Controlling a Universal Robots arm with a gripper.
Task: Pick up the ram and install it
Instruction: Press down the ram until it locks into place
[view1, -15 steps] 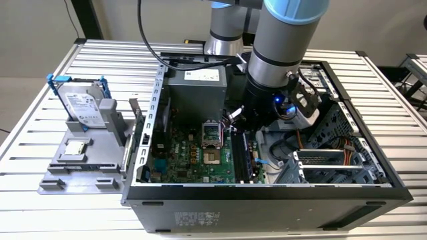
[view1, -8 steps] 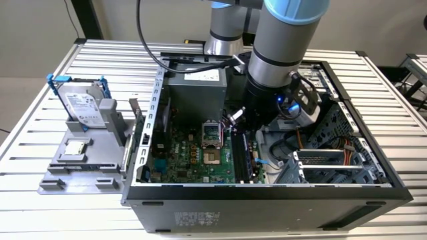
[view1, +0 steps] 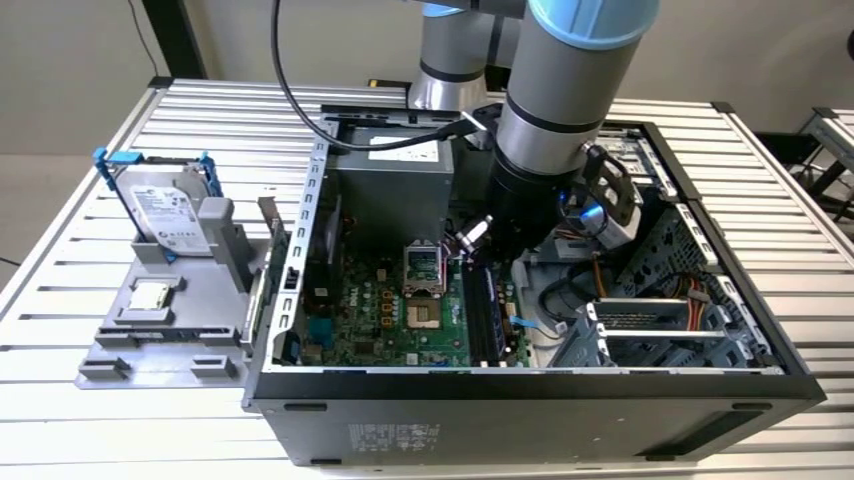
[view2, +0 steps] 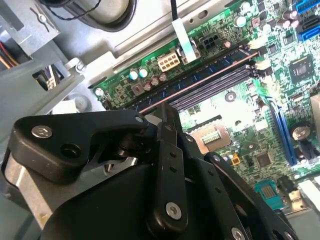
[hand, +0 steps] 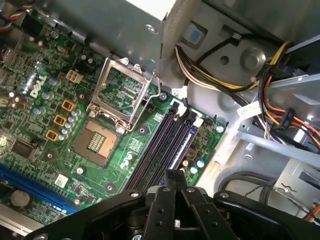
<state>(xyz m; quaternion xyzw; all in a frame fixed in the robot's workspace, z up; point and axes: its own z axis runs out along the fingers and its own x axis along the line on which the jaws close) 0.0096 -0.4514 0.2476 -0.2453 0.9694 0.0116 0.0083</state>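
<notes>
- Dark green-black board, seen edge-on: the ram (view2: 200, 80) appears to stand in one of the long black memory slots (view2: 215, 87) on the motherboard (view2: 280, 125). It runs lengthwise along the slot, and its top edge catches a coppery line of light. In the first wrist view it reads as the bluish, shiny strip (hand: 181, 146) among the slots.
- Half-seating is the main risk, in my judgement. If one end sits higher than the other, or the slot's end latches are not caught, a downward push could tilt the stick or strain the slot. I cannot tell whether it is fully down.
- Off-centre pressure is the second risk — a push beside the board's edge could slip onto the neighbouring slots or the motherboard.
- The gripper (hand: 175, 182) has its fingers drawn together, with nothing visible between them. Its tip sits directly over the ram, in line with it — very close, though whether it touches is hidden.
- Nearby hazards: the open CPU socket (hand: 117, 107) lies just beside the slots, and bundled power cables (hand: 200, 75) hang close to the arm inside the computer case (view1: 534, 395).
- Well apart on the bench (view1: 80, 420), a hard drive (view1: 167, 210) stands in its holder.
</notes>
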